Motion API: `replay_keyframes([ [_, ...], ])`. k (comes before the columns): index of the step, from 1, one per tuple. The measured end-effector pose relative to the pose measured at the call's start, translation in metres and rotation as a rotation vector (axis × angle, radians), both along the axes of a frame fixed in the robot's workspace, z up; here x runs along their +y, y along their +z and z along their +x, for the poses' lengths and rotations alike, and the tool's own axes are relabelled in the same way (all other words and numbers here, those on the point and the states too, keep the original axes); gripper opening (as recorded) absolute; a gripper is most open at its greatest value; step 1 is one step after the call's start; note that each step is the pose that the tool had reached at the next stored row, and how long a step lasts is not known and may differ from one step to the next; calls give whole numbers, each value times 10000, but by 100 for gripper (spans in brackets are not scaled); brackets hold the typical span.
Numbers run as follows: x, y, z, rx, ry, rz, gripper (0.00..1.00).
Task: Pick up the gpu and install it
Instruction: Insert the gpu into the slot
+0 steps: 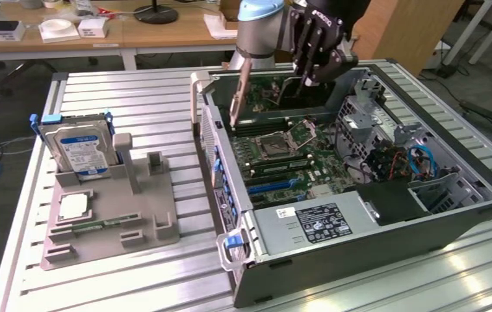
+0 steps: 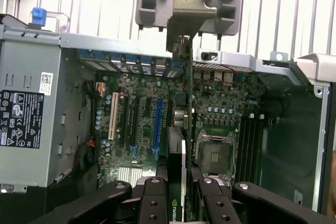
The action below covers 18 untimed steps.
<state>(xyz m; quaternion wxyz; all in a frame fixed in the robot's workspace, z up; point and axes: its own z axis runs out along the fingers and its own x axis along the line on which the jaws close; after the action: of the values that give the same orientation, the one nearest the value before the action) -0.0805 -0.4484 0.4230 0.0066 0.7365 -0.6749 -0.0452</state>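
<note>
The gpu hangs on edge above the far end of the open computer case, its long silver end bracket pointing down toward the motherboard. My gripper is shut on the card's upper edge. In the wrist view the gpu shows edge-on between my black fingers, its bracket past the case wall. It stands over the board between the blue slot and the CPU socket, held clear above them.
A grey fixture on the slatted table at the exterior view's left holds a silver hard drive with a blue label, a CPU chip and a RAM stick. The power supply fills the case's near end; cables lie by the drive bay.
</note>
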Motion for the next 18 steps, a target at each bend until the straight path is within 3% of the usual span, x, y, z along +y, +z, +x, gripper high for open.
replay_keyframes([
  [9, -1, 0, 0, -15, 815, 15, 26],
  [14, -1, -1, 5, -25, 857, 81, 26],
  [18, -2, 0, 27, -24, 808, 81, 26],
])
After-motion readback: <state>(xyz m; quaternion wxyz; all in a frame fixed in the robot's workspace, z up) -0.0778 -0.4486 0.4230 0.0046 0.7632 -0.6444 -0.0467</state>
